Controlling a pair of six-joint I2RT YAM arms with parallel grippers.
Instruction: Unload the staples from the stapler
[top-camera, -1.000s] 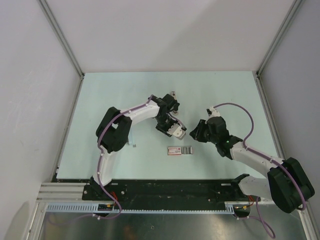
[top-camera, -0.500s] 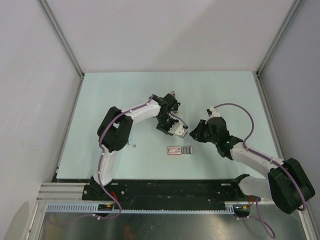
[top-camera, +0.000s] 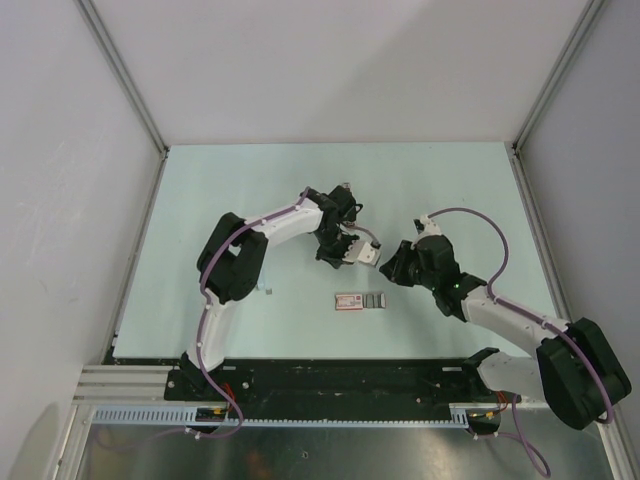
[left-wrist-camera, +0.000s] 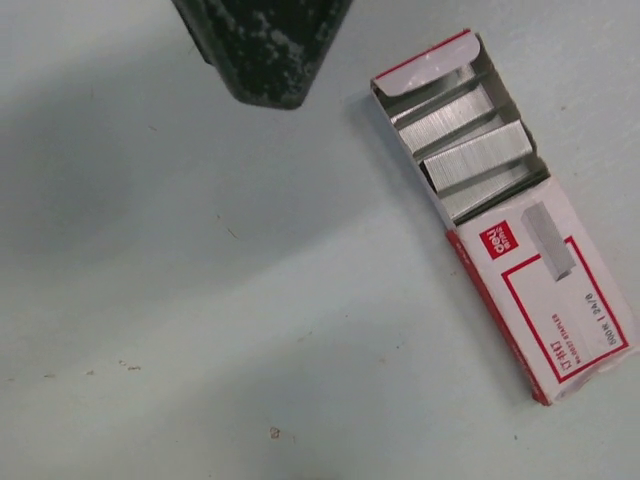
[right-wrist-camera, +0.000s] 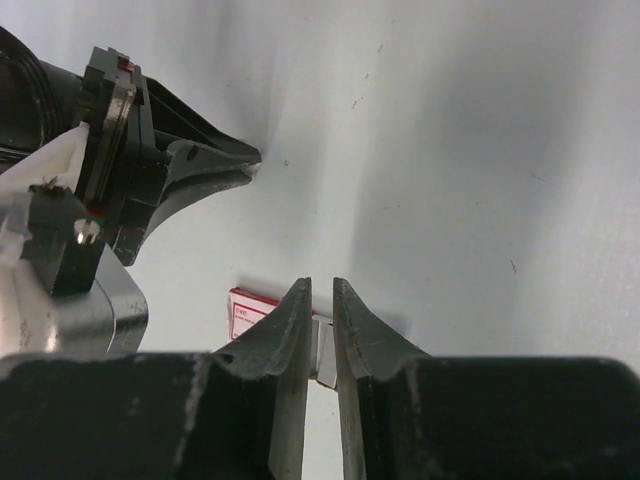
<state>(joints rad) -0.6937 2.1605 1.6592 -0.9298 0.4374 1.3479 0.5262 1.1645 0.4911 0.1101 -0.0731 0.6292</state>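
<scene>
I cannot pick out the stapler or a loose strip of staples in any view. My left gripper (top-camera: 356, 250) hangs over the table just behind the pink-and-white box (top-camera: 360, 300). Its fingers and body show at the left of the right wrist view (right-wrist-camera: 120, 180). My right gripper (top-camera: 393, 266) is close to its right, closed to a narrow slit (right-wrist-camera: 321, 290) with nothing seen held. Through the slit I see the box's open end (right-wrist-camera: 255, 312). A dark speckled tip (left-wrist-camera: 265, 50) enters the left wrist view from the top.
The box (left-wrist-camera: 500, 210) lies flat with its flap open and silvery rows inside. Grey walls and metal posts (top-camera: 120, 90) ring the pale green table (top-camera: 450, 190). The arm bases stand on a black rail (top-camera: 340, 375) at the near edge.
My left gripper has closed its fingers but barely moved from its place. The right arm has barely shifted. The box has not moved.
</scene>
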